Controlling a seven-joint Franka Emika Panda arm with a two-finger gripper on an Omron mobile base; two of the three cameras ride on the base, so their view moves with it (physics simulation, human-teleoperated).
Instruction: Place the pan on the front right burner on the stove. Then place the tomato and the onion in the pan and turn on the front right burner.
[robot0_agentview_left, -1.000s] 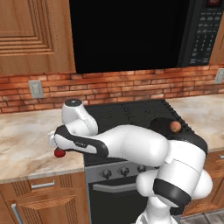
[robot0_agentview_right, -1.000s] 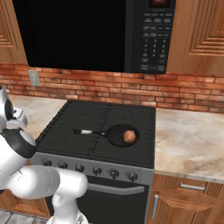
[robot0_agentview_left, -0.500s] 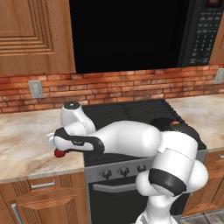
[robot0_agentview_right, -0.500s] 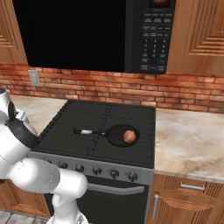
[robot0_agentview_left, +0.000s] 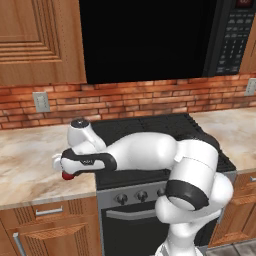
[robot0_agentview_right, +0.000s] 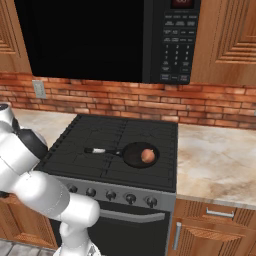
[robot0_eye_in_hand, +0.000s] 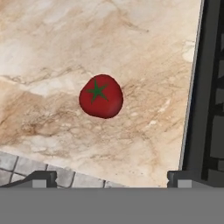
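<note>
You see the stove edge at the frame's right, the shiny red tomato on bare counter at center, and the gripper wide open

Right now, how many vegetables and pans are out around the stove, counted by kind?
Tomato: 1, on the counter beside the stove
Onion: 1, in the pan
Pan: 1, on the stove's front right burner
Total: 3
</note>
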